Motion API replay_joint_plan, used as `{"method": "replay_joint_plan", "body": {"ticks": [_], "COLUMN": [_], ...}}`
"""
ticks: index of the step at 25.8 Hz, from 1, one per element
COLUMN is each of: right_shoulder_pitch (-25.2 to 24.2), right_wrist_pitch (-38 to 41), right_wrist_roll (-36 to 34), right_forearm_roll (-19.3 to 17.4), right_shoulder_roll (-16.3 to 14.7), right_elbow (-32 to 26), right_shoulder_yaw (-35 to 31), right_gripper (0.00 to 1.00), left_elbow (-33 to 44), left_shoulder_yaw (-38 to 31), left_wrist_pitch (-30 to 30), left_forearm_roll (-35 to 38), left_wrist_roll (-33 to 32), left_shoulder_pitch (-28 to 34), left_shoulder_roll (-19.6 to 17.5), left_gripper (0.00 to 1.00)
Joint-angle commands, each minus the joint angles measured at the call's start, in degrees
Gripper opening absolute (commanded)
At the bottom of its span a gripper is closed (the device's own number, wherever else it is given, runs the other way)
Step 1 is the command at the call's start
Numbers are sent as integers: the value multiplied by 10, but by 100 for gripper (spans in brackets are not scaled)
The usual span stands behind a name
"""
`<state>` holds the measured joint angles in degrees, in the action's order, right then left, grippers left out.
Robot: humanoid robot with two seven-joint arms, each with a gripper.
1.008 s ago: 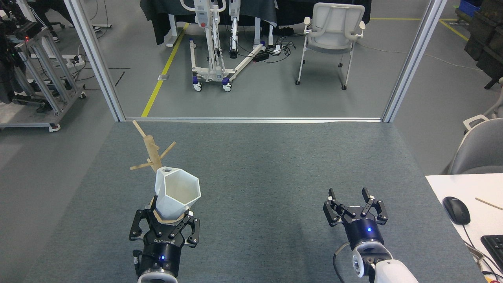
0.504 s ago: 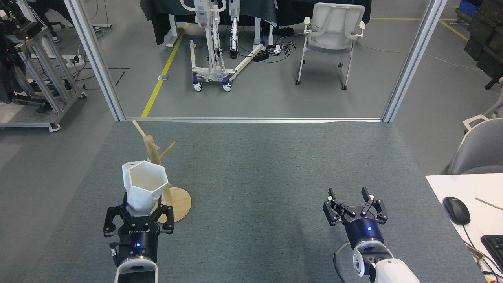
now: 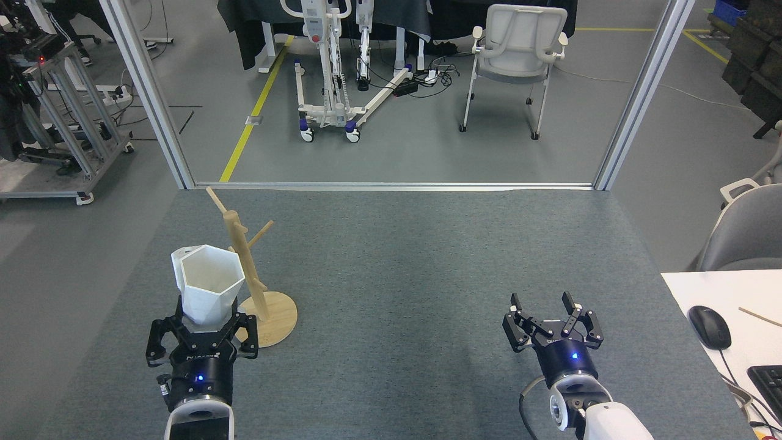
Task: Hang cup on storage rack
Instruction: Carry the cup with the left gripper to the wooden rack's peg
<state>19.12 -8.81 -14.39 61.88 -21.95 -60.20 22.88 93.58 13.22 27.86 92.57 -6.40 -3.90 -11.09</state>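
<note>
The white faceted cup (image 3: 206, 282) stands upright in my left gripper (image 3: 202, 327), whose fingers are shut around its narrow base. Its hexagonal mouth faces up and its handle side shows at the upper left of the rim. The cup is held just left of the storage rack (image 3: 245, 260), a light wooden post with thin angled pegs on a round disc base (image 3: 276, 316). The cup's right edge overlaps the post in view; I cannot tell whether they touch. My right gripper (image 3: 553, 313) hovers open and empty at the lower right, far from both.
The grey felt tabletop (image 3: 397, 263) ends at a metal frame rail (image 3: 391, 185) behind the rack. A white desk (image 3: 727, 287) with a black mouse (image 3: 709, 327) and keyboard corner borders the right. Chairs and equipment stand on the floor beyond.
My left gripper has carried the cup leftward and slightly away from me, from in front of the rack to its left side, uncovering the disc base. The right arm has not moved.
</note>
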Motion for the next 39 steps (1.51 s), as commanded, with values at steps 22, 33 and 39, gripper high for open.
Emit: {"method": "replay_joint_plan", "body": {"ticks": [22,33,39], "right_shoulder_pitch": [1,2,1], "right_wrist_pitch": [-2,0,0], "right_wrist_roll": [-1,-1,-1], "right_forearm_roll": [0,0,0], "right_shoulder_roll": [2,1,0], "right_elbow": [2,2,2], "right_shoulder_yaw": [-1,0,0], "right_gripper": [99,99,99], "left_elbow": [-40,-42,-44], "left_shoulder_yaw": [8,23,24], "left_wrist_pitch": [-44,-45,-45], "left_forearm_roll": [0,0,0], "left_wrist_roll": [7,11,11], "left_shoulder_pitch": [-32,-32,-32], "left_shoulder_roll": [-1,3,4], "left_gripper": [44,44,44]}}
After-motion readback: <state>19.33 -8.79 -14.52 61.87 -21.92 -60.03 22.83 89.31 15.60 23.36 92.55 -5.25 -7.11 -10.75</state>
